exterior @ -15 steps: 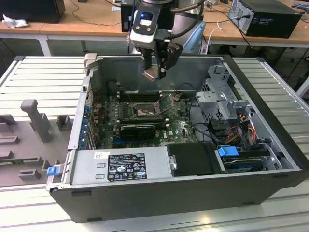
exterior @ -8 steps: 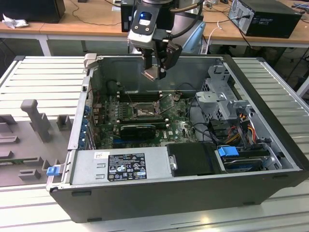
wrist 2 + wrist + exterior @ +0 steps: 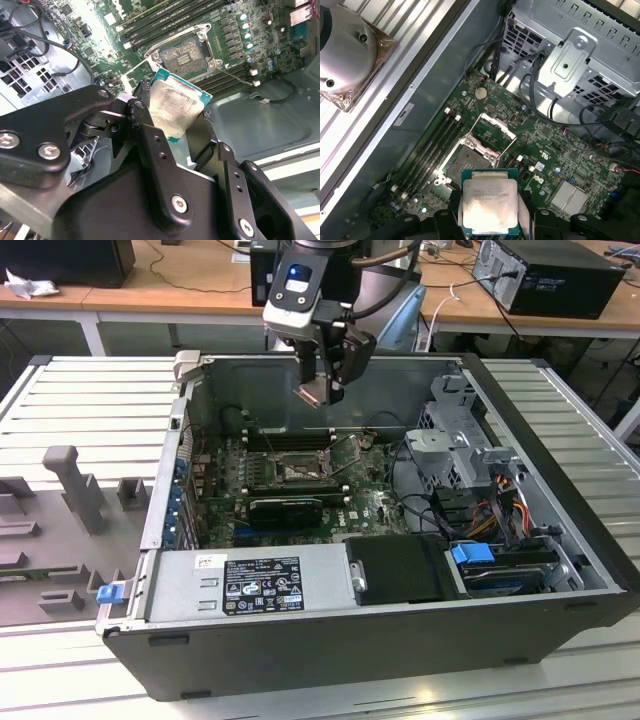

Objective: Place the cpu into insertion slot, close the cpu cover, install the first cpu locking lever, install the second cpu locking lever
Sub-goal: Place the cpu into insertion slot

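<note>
1. The open computer case (image 3: 330, 640) holds a green board (image 3: 380, 505) and a drive cage (image 3: 450, 440).
2. The gripper (image 3: 322, 390) hangs above the board, clamped on the cpu (image 3: 490, 207).
3. The cpu is in the air, apart from the slot (image 3: 470, 160).
4. The first wrist view shows the cover (image 3: 497, 125) raised and the slot bare.

Beige-silver cpu (image 3: 489, 207) (teal edge), green motherboard (image 3: 555, 150)

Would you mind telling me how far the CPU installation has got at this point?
Nothing is finished yet. The gripper is shut on the cpu, holding it in the air, clear of the insertion slot, which is empty. The cpu cover stands raised, so seating, closing and both locking steps remain.
</note>
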